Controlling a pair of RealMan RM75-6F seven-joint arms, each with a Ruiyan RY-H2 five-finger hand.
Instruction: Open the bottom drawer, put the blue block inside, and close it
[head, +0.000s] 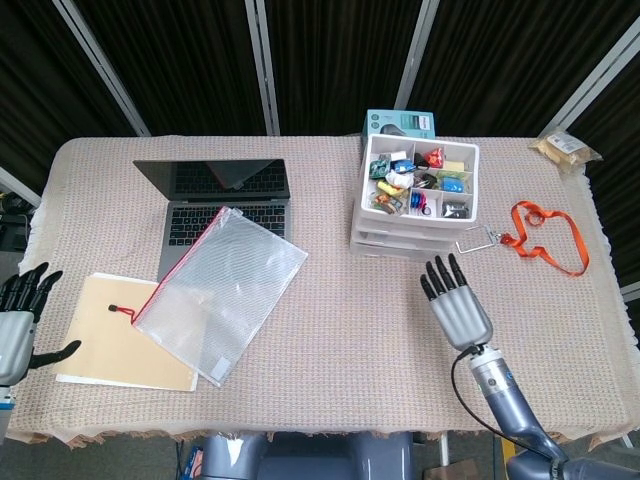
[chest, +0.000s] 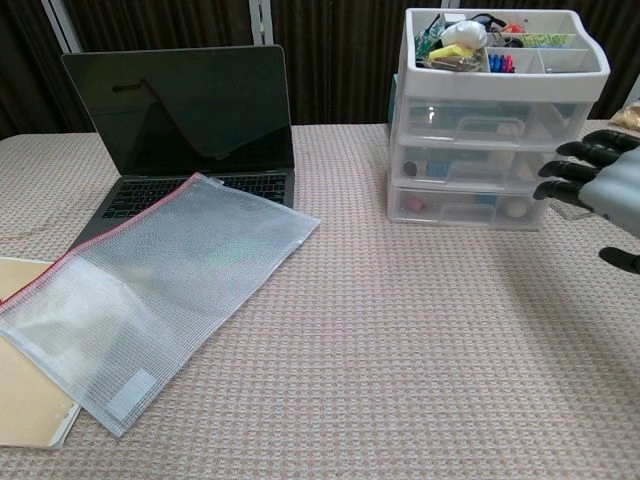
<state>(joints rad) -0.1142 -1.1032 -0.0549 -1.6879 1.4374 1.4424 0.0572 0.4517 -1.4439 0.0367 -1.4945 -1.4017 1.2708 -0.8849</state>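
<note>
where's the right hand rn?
In the head view the right hand hovers open over the table on the robot's right, just in front of the white drawer unit and not touching it; the orange lanyard lies further right.

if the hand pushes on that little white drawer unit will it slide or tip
The drawer unit looks like light, thin plastic on woven cloth, so it would probably slide. It stands tall with a filled top tray, so a high push might tip it. The right hand hovers apart.

A mesh zip pouch overlaps the open laptop and a manila folder.
</note>
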